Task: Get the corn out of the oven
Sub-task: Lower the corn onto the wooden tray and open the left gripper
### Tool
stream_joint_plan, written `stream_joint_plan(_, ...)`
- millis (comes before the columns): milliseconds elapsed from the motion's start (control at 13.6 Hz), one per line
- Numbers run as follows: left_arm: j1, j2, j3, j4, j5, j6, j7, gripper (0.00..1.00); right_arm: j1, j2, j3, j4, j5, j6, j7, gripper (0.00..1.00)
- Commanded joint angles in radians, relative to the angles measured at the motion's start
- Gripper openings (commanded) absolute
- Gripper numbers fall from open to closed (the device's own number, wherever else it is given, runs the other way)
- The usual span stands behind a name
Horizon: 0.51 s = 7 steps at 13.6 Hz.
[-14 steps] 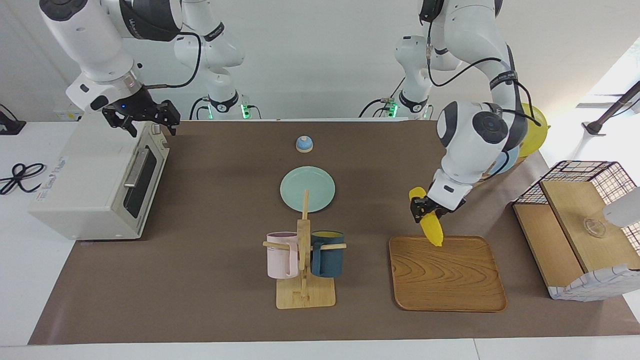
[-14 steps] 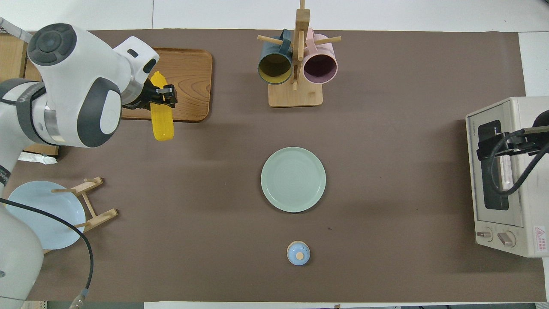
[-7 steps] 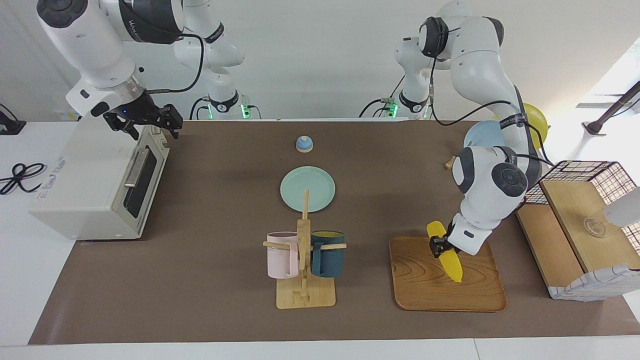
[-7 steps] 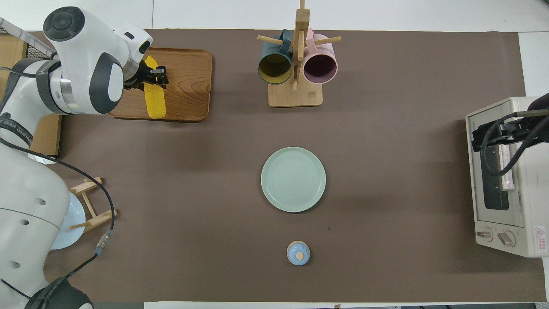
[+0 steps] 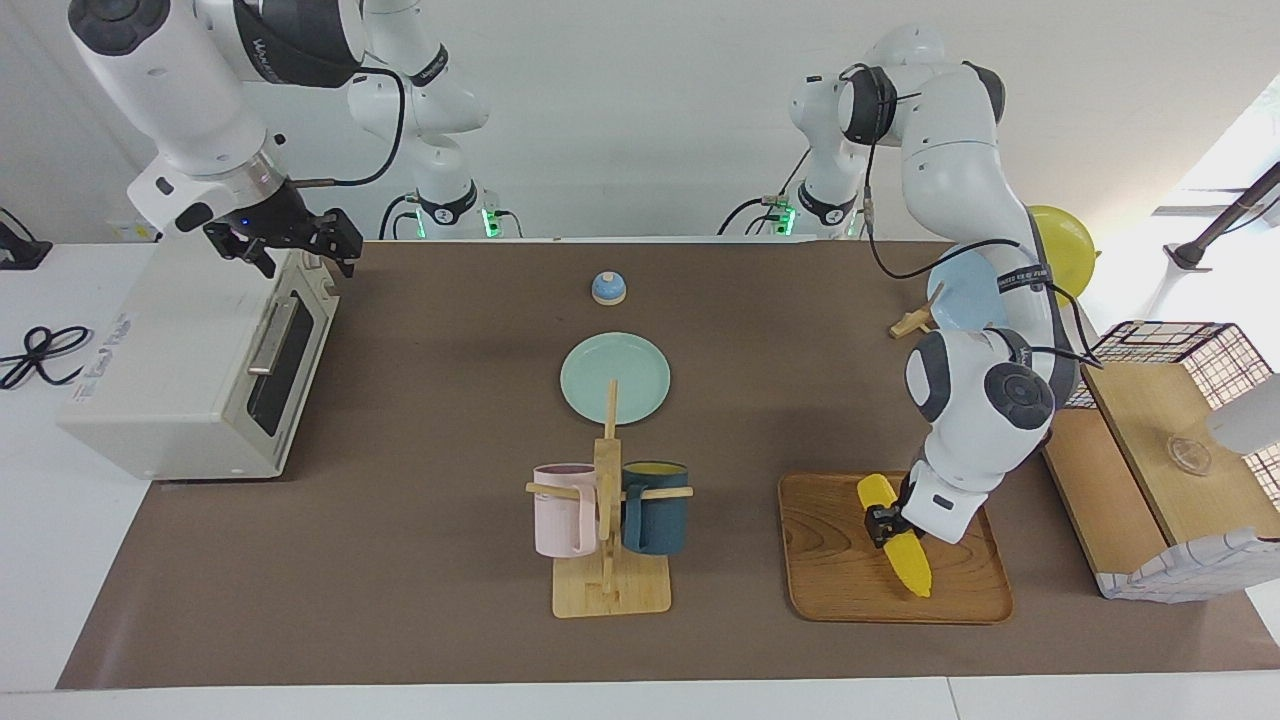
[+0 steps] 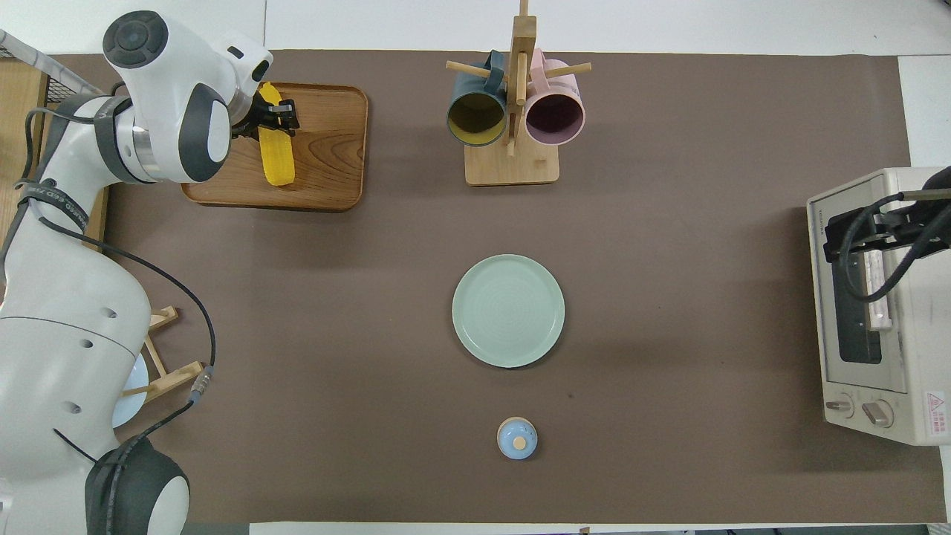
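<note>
Over the tray (image 5: 840, 585), the left gripper (image 5: 889, 523) has its fingers pinched on the corn (image 5: 895, 548).
Corn's tilted, lower tip at or just above the tray's wood, at the left arm's end of the table. The oven (image 5: 190, 365) sits way off at the right arm's end, door closed, with the right gripper (image 5: 292, 237) over its top corner, fingers spread and holding nothing. A green plate (image 5: 614, 378) sits mid-table.

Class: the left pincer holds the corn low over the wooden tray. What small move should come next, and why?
Probably ease down and open the left pincer: the corn is out of the oven, its tip at the wooden tray.
</note>
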Motion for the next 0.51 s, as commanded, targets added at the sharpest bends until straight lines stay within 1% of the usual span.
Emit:
stream_joint_plan(0, 0.005, 0.039, -0.004, 0.056, 0.023, -0.023, 0.006, 0.00, -0.004, 0.004, -0.002, 0.017, 0.029, -0.010, -0.002, 1.00)
stream_joint_plan(73, 0.005, 0.037, -0.004, 0.051, 0.028, -0.019, 0.026, 0.00, -0.004, 0.004, 0.000, 0.017, 0.029, -0.009, -0.005, 1.00)
stream_joint_plan(147, 0.005, 0.034, -0.004, 0.038, 0.026, -0.013, 0.046, 0.64, -0.002, 0.004, 0.000, 0.018, 0.030, -0.009, -0.003, 1.00)
stream_joint_plan(220, 0.003, 0.033, -0.004, 0.033, 0.017, -0.014, 0.046, 1.00, 0.001, 0.004, 0.004, 0.018, 0.030, -0.009, -0.002, 1.00)
stream_joint_plan(367, 0.002, 0.010, -0.004, 0.031, 0.017, -0.016, 0.047, 1.00, 0.004, 0.003, 0.006, 0.018, 0.032, -0.001, 0.000, 1.00)
stream_joint_plan(441, 0.006, -0.011, -0.005, 0.016, 0.015, -0.022, 0.049, 1.00, 0.001, 0.003, 0.004, 0.018, 0.062, 0.014, 0.000, 1.00)
